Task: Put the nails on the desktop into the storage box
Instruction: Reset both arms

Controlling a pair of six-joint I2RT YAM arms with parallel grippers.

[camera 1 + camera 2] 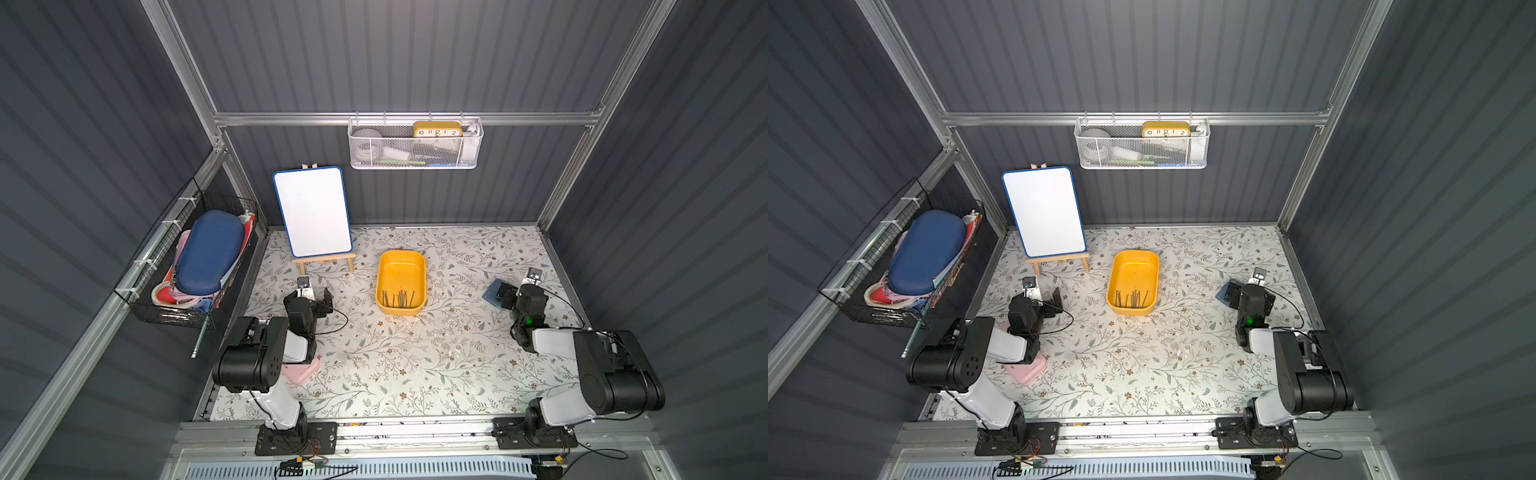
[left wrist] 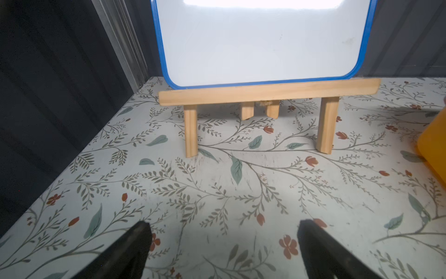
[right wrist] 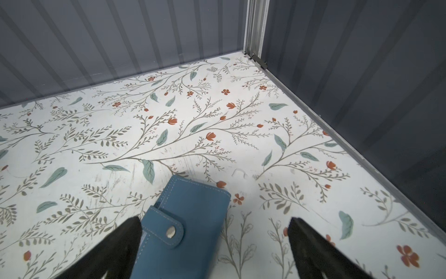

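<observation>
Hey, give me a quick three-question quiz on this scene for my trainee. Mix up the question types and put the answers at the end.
1. True or false: all the nails in view lie inside the storage box.
2. Which thing lies on the desktop by the right claw? A) a blue wallet B) a yellow clock C) a roll of tape
3. Fill in: the whiteboard rests on a wooden ____.

Key: 1 true; 2 A; 3 easel.
</observation>
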